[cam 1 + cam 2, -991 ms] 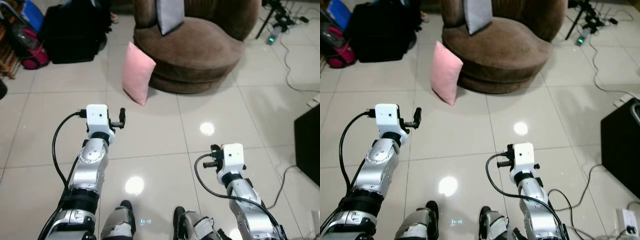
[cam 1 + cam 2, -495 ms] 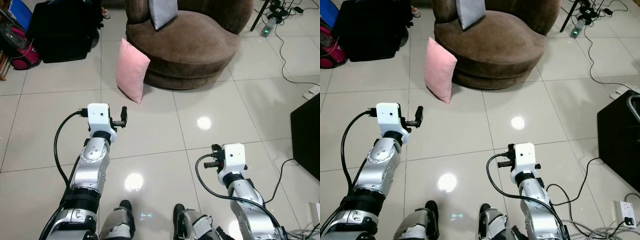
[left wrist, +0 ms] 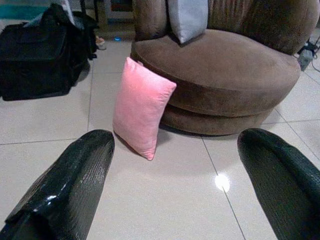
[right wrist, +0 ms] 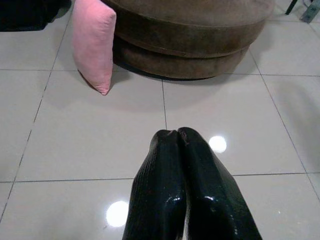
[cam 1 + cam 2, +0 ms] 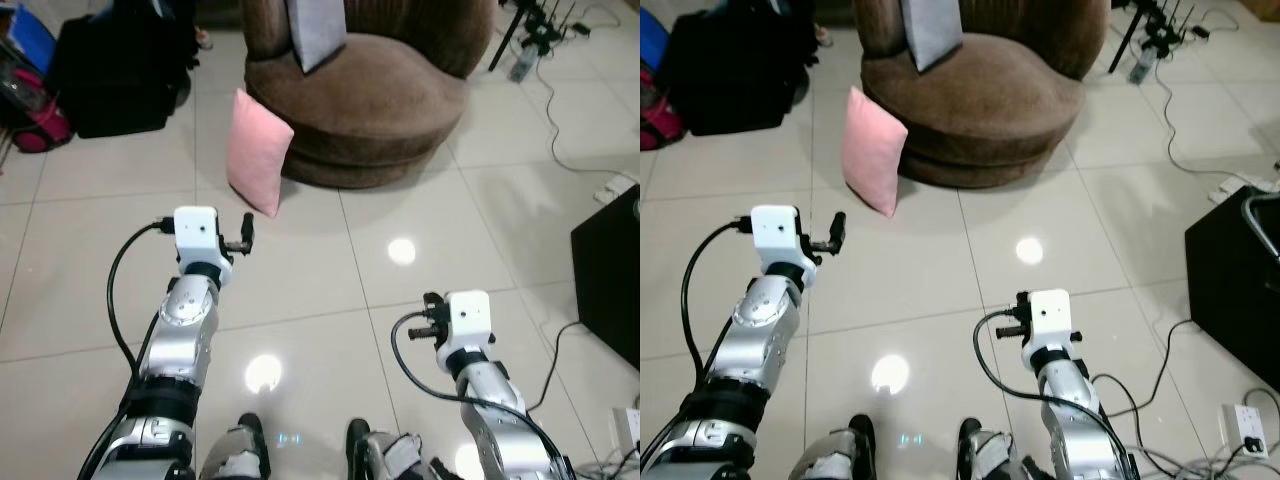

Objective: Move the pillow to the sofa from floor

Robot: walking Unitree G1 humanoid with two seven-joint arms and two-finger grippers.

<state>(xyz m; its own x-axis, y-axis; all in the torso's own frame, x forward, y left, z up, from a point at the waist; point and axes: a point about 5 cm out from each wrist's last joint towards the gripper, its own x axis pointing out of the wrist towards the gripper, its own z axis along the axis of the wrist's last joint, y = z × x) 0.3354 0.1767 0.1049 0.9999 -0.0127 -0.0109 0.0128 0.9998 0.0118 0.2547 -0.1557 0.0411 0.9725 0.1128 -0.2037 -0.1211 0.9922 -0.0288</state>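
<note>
Left gripper (image 3: 175, 185) gapes toward pink pillow (image 3: 140, 105) against sofa (image 3: 220, 75).

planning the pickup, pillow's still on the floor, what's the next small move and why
Probably step forward toward the pink pillow, which stands on edge against the brown sofa base. The left gripper is open and aimed at it but floor tile still lies between them; the right gripper is shut.

Glossy pale tile floor (image 5: 300, 270) with ceiling lights glaring off it. Pink pillow (image 5: 256, 150) stands on edge on the tiles, leaning against the round brown sofa (image 5: 370, 100). Black bag (image 5: 120, 70) off to the left, cables (image 5: 1200, 160) trailing on the right near a black box (image 5: 1235, 280).
</note>
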